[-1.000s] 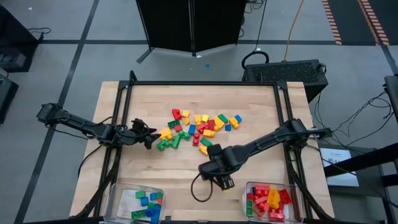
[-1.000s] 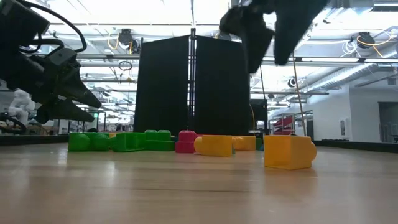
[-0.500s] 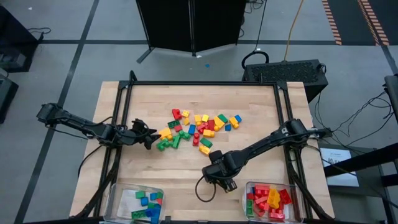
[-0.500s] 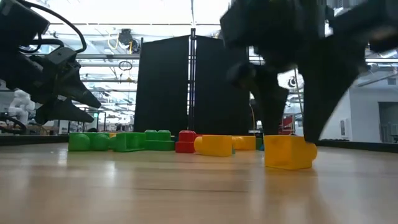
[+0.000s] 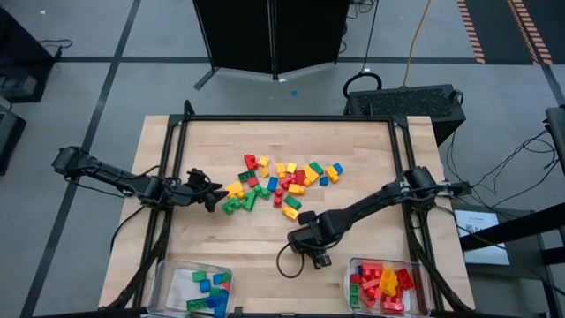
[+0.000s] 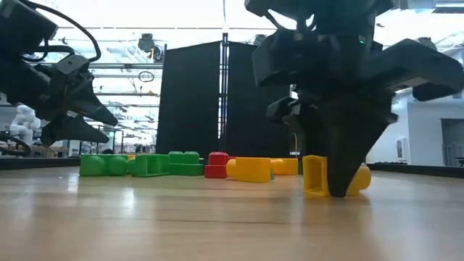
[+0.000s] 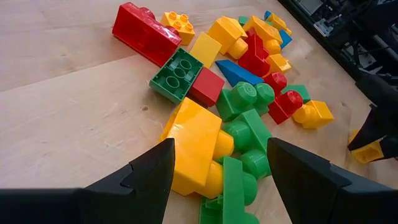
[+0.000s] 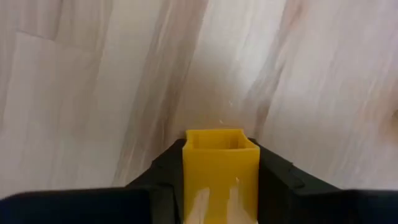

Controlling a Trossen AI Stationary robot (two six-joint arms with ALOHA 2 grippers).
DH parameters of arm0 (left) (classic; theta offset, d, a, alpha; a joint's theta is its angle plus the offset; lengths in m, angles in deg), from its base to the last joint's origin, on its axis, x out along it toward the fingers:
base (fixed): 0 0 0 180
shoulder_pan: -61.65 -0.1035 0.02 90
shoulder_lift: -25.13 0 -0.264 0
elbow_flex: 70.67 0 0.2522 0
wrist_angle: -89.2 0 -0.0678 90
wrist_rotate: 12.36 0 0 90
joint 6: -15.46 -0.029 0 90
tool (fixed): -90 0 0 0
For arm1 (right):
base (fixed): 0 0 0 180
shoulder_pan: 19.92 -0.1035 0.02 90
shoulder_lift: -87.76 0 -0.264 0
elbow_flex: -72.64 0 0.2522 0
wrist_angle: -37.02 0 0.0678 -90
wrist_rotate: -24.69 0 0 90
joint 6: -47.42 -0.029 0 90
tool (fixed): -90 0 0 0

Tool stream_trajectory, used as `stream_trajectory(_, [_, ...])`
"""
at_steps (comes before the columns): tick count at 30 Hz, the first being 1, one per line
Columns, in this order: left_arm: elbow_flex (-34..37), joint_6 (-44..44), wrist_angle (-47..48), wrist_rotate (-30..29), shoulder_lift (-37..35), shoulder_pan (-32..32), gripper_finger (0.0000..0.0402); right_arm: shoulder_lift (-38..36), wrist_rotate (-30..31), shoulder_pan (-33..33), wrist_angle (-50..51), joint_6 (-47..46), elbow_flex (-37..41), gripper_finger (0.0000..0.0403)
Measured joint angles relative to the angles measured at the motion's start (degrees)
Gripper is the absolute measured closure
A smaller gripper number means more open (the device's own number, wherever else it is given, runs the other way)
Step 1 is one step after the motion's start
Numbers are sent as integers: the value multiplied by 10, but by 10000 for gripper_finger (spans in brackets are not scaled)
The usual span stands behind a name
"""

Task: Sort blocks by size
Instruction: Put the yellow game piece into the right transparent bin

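A pile of red, yellow, green and blue blocks (image 5: 278, 184) lies on the wooden table's middle; it also shows in the left wrist view (image 7: 242, 93). One yellow block (image 6: 319, 176) sits apart, nearer the table's near edge. My right gripper (image 5: 318, 258) stands over it and is shut on it; the right wrist view shows the block (image 8: 221, 168) between my fingers. My left gripper (image 5: 212, 196) is open and empty at the pile's left edge, just above the table, with a yellow block (image 7: 196, 146) and green blocks (image 7: 245, 134) ahead of its fingers. My right gripper pinches the yellow block by its two opposite sides (image 8: 188, 171) between its two fingers. The fingers (image 6: 341, 156) come from above and point down. The block lies on its side on the table, and its hollow open face (image 6: 315, 175) looks toward the table's near edge.
A clear bin (image 5: 199, 287) with small green and blue blocks stands at the near left corner. A clear bin (image 5: 384, 283) with larger red and yellow blocks stands at the near right. A black frame rail (image 5: 291, 118) runs along the table's far edge.
My right gripper has come down over the lone yellow block, moving a little toward the near edge, and its fingers have shut on it. The block has turned slightly on the table, so its hollow face now shows.
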Motion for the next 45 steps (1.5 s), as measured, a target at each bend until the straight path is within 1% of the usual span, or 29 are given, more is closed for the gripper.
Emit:
stream_trajectory(3, [0,0,0,0,0,0,146,0,-5,3,28,-32,-5,291])
stream_trajectory(5, [0,0,0,0,0,0,146,-3,-25,4,61,-51,-15,291])
stream_trajectory(7, [0,0,0,0,0,0,146,-11,-27,1,91,-70,-33,291])
stream_trajectory(10, [0,0,1,0,0,0,146,-51,-26,-12,132,-89,-65,291])
stream_trajectory(13, [0,1,0,0,0,0,146,-102,-26,-27,163,-144,-76,291])
stream_trajectory(16, [0,14,0,0,0,0,146,-155,-4,-52,203,-244,-76,291])
stream_trajectory(19, [0,14,0,0,0,0,146,-200,26,-99,265,-356,-76,291])
stream_trajectory(22, [0,14,0,0,0,0,146,-223,47,-154,326,-469,-76,291])
stream_trajectory(26, [0,15,0,0,0,0,146,-241,49,-240,392,-628,-76,291])
stream_trajectory(34, [0,15,0,0,0,0,146,-244,44,-409,410,-921,-76,291])
stream_trajectory(37, [0,15,0,0,0,0,146,-244,26,-458,414,-1020,-76,291])
stream_trajectory(41, [0,15,0,-1,0,0,146,-244,18,-504,402,-1119,-76,291])
stream_trajectory(45, [0,15,0,-1,0,0,146,-243,21,-527,400,-1167,-76,291])
